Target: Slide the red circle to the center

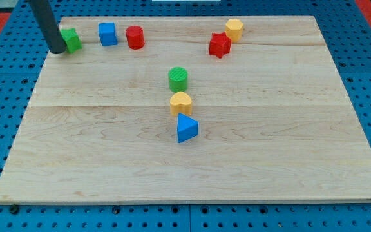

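The red circle (134,37) is a short red cylinder near the view's top left of the wooden board (108,161). A blue cube (107,34) stands just to its left. Further left a green block (71,40) sits at the board's top left corner. My tip (57,50) is at the left side of that green block, touching or almost touching it, well to the left of the red circle. The dark rod rises from there to the view's top.
A red star-like block (219,45) and a yellow hexagonal block (234,29) sit touching at the top right. A green cylinder (178,78), a yellow heart-like block (181,103) and a blue triangle (187,128) form a column near the middle.
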